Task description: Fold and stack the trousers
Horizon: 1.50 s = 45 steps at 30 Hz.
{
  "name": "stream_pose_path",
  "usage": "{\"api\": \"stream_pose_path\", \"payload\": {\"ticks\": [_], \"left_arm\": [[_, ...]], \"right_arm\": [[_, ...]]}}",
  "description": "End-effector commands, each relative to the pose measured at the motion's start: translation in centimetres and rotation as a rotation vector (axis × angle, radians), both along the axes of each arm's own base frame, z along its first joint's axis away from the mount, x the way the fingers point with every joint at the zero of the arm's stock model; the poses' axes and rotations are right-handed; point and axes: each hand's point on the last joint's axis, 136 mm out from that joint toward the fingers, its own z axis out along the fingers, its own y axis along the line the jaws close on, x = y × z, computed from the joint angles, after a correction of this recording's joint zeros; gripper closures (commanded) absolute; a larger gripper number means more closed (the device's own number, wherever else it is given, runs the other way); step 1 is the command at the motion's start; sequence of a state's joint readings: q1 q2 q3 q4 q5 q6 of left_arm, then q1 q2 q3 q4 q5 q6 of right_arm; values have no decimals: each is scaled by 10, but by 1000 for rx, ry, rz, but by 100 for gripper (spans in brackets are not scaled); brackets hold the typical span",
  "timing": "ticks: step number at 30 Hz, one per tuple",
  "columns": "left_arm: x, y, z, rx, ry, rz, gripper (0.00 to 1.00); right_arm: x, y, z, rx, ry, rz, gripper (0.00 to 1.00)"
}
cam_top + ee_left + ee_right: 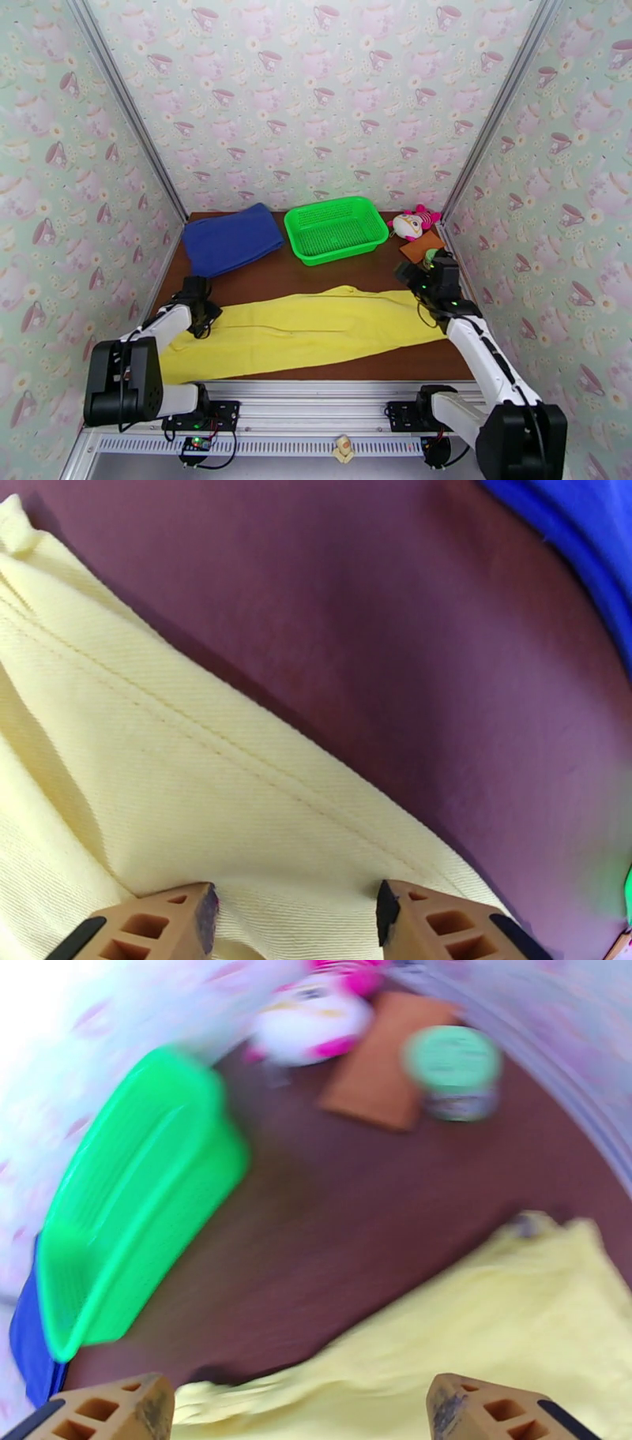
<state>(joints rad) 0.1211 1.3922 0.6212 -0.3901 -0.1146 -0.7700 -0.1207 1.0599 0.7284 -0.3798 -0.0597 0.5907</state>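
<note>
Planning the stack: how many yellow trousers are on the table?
1. The yellow trousers lie spread across the near half of the table, from the left hand to the right hand. The dark blue folded cloth, far left, might hide another.

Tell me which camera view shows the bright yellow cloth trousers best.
Top external: the bright yellow cloth trousers lie spread across the brown table, nearly their full length visible. Left wrist gives a close patch with seams; right wrist, blurred, catches one edge.

Yellow trousers (300, 331) flat across table (347, 276)
</note>
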Motion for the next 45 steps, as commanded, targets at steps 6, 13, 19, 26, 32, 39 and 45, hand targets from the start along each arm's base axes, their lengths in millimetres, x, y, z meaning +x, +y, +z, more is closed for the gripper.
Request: {"api": "stream_pose_path", "payload": {"ticks": [6,13,19,26,32,39,45], "left_arm": [[48,57,26,96,-98,83,43],[108,-86,88,-72,-355,-469,51],[47,-213,60,-192,-169,-854,50],[-3,-215,-9,-209,57,-842,50],[-9,-181,-31,-161,162,-738,50],[-15,-142,-36,-68,230,-653,49],[-18,-135,-36,-78,222,-615,49]], "right_arm": [[-22,-48,-34,68,172,-112,20],[-29,-64,-73,54,339,-113,40],[-27,-83,-89,-4,429,-123,44],[3,-85,-100,-6,414,-29,48],[14,-68,-113,76,427,77,69],[26,-64,-81,73,371,134,100],[42,-67,-26,35,270,152,100]]}}
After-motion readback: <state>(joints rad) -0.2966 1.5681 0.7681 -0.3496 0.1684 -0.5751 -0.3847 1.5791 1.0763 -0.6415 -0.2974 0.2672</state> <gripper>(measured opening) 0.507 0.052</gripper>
